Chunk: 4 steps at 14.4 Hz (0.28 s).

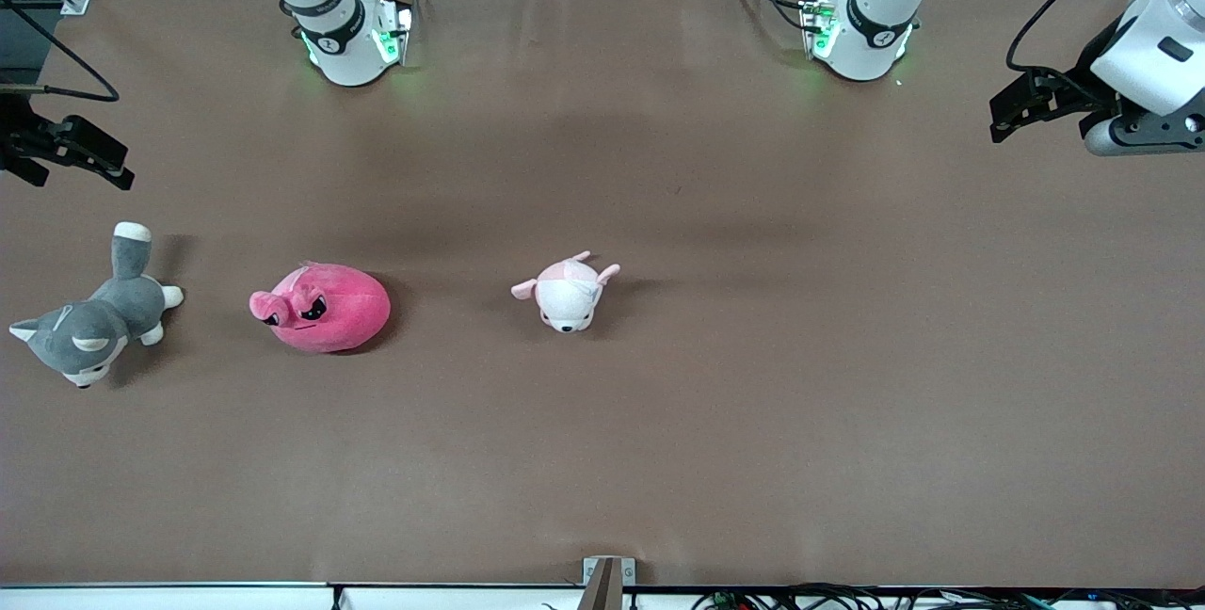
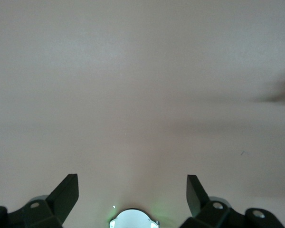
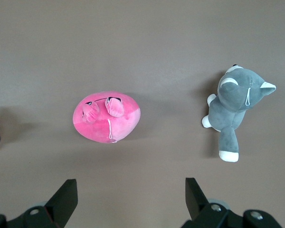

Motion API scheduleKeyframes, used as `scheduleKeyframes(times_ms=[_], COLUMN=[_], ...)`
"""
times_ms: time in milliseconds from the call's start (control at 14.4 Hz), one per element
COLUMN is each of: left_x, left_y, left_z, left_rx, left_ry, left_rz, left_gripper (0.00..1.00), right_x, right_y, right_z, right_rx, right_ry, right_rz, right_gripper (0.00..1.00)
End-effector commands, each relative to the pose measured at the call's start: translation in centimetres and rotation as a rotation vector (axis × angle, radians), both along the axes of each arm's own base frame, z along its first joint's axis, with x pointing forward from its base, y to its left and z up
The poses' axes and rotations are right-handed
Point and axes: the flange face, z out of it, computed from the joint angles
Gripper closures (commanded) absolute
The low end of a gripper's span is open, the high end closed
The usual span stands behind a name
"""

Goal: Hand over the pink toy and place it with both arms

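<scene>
The strip of brown tabletop point(image 1: 659, 459) nearest the front camera is bare along its whole width, up to the edge where a small bracket point(image 1: 607, 577) sits at the middle.

Next comes a row of three plush toys, all lying on the tabletop and apart from one another. The pink toy point(image 1: 322, 307) lies toward the right arm's end, its dark eyes turned toward that end. Beside it, closer still to that end, is the grey-and-white plush dog point(image 1: 89, 323), its tail pointing toward the robot bases. The pale pink-and-white plush animal point(image 1: 568, 291) sits near the middle of the table. From there toward the left arm's end the surface is open.

Farther again, a broad band of bare tabletop runs between the toys and the robot bases.

The right gripper point(image 1: 71, 151) hangs over the table edge at the right arm's end, above and apart from the dog; its wrist view shows the fingers point(image 3: 65, 197) spread apart with the pink toy point(image 3: 108, 116) and dog point(image 3: 235, 107) below. The left gripper point(image 1: 1026, 106) hovers over the left arm's end, fingers point(image 2: 66, 194) apart over bare surface.
</scene>
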Motion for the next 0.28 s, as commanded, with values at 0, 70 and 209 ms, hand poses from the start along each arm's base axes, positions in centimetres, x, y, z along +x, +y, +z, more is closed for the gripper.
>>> scheduleKeyframes(times_ms=[0, 70, 209], left_x=[0.16, 0.16, 0.20], left_y=[0.16, 0.16, 0.16], left_z=[0.62, 0.62, 0.47], left_rx=[-0.017, -0.017, -0.016], left_ry=[-0.007, -0.007, -0.004], left_rz=[-0.017, -0.017, -0.005], left_gripper=[0.00, 0.00, 0.00], right_x=[-1.02, -1.02, -0.97], right_y=[0.01, 0.01, 0.08], right_z=[0.25, 0.25, 0.25], right_rx=[-0.016, -0.016, -0.016], right_ry=[-0.013, -0.013, -0.013], right_rz=[-0.006, -0.006, -0.005], right_gripper=[0.00, 0.00, 0.00])
